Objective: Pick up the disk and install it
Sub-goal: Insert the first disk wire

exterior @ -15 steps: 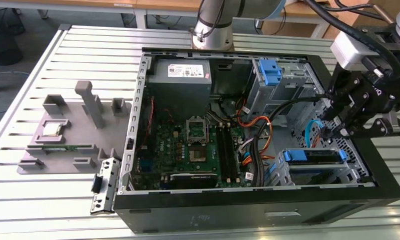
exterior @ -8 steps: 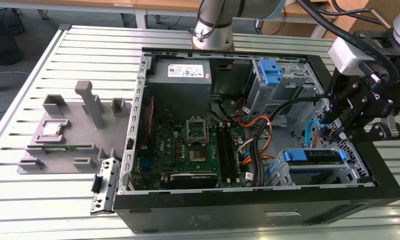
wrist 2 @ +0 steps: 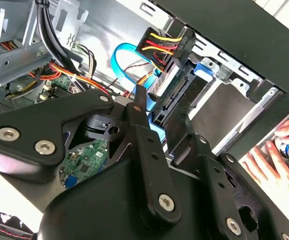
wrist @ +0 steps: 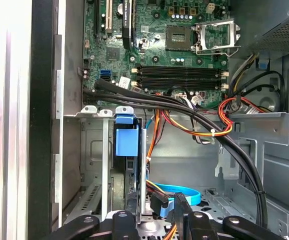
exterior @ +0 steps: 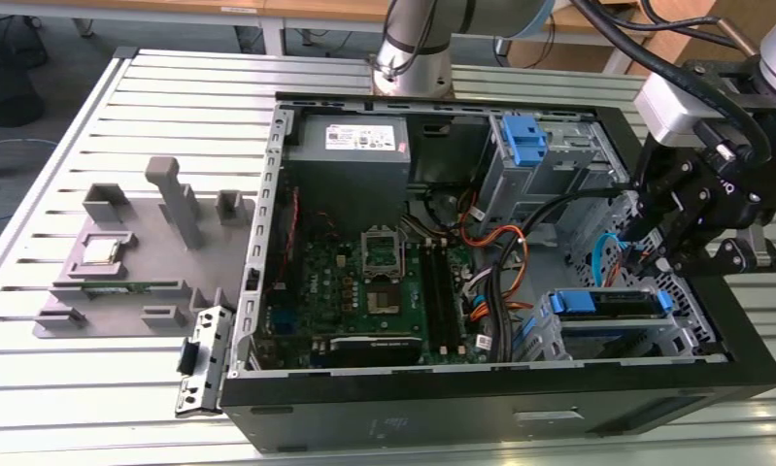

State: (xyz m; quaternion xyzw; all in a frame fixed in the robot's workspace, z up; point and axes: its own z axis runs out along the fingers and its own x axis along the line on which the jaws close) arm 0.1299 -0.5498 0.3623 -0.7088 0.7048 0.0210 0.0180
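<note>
The tool (wrist 2: 162, 107) sits beside the disk (exterior: 605, 304), slotted in a drive bay (exterior: 692, 320) of the computer case (exterior: 491, 413), grip impossible to tell; the rigid, weighty, shock-sensitive drive looks best held by its flat sides.

Black cables (wrist: 134, 96) crossing case (exterior: 491, 403), drive cage (wrist: 92, 145) crowding gripper (wrist: 159, 212)

Black gripper (wrist 2: 159, 109) linkages with silver screws (wrist 2: 165, 202), silver arm (exterior: 411, 44), black cables (exterior: 657, 41).
</note>
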